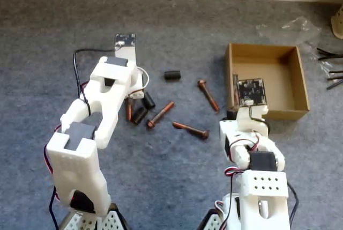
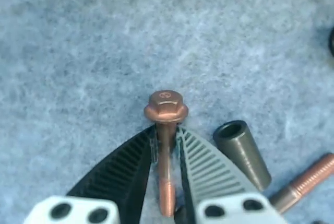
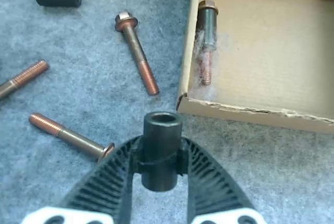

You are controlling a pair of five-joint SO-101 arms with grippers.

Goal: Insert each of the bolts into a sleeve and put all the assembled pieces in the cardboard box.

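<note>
Inside the box (image 3: 187,51) lies one done piece (image 3: 207,31). Left hand (image 2: 167,132) clamps a bolt (image 2: 166,109), right hand (image 3: 161,144) a sleeve (image 3: 162,127); more wait.

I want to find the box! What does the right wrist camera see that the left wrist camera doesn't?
Right wrist view, not the left: the cardboard box with a sleeved bolt inside, and the right gripper holding a sleeve. Left wrist view, not the right: the left gripper pinching a bolt. Both: grey carpet and loose bolts.
</note>
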